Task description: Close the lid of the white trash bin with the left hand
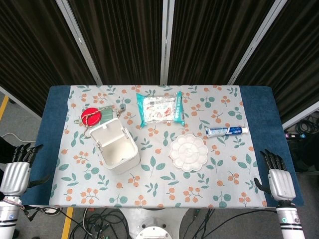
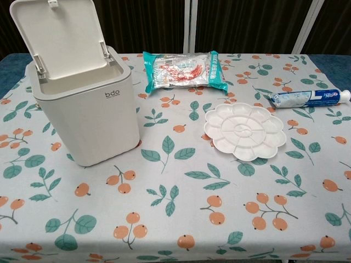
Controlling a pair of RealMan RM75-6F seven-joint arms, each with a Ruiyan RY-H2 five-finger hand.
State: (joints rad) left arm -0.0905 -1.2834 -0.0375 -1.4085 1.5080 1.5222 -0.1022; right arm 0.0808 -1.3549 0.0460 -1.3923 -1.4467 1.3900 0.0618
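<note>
White trash bin [image 2: 82,107] stands with lid [image 2: 57,34] up.
Only the head view shows the left hand [image 1: 16,169] and right hand [image 1: 279,177], both empty, fingers apart, flanking the counter [image 1: 259,107]; the bin sits nearer the left.

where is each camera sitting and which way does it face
Head view: sits high above the near table edge, looking steeply down on the whole table; the left hand and right hand show at the bottom corners, fingers apart, holding nothing.
Chest view: sits low at the near edge, looking forward across the tablecloth; none of the robot's body shows.
Shared: both show the white trash bin with its lid up, the snack packet, the palette dish and the toothpaste tube.
</note>
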